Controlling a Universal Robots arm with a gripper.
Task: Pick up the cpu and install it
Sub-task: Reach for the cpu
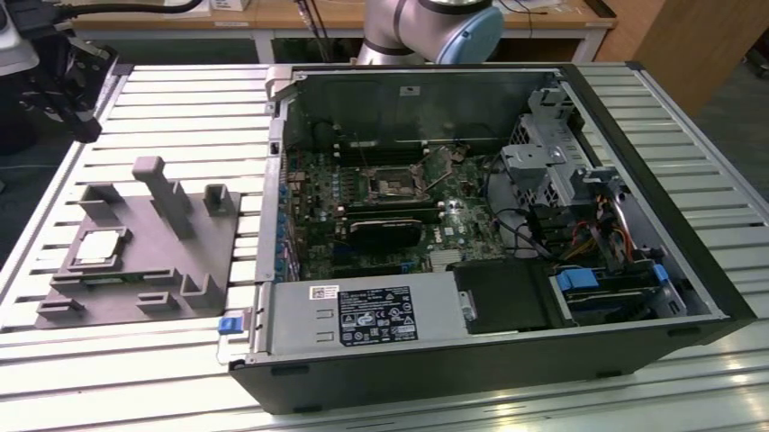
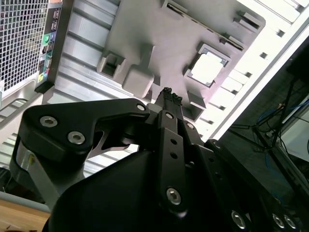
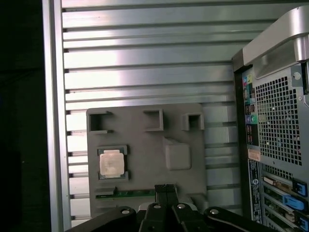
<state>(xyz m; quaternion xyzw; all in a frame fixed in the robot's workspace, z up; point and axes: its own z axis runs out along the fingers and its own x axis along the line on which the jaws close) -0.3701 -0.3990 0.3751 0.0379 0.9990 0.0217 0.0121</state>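
Observation:
The cpu (image 1: 99,247) is a pale silvery square chip lying flat in a recess of the grey plastic tray (image 1: 180,261), at the exterior view's left. Both wrist views show it too, as the cpu (image 2: 207,67) and the cpu (image 3: 111,162). My gripper (image 2: 169,95) hangs well above the tray (image 2: 159,34), off to one side of the chip, with its dark fingers pressed together and nothing between them. In the first wrist view the gripper (image 3: 165,187) sits over the tray's edge (image 3: 145,193). The dark metal-framed socket (image 1: 391,183) lies on the motherboard inside the open computer case.
The open computer case (image 1: 481,360) lies on a ribbed metal table (image 1: 180,108), to the exterior view's right of the tray. Upright blocks (image 1: 162,193) rise from the tray near the chip. The arm's base (image 1: 420,27) stands behind the case. The case's rear panel (image 3: 275,140) is beside the tray.

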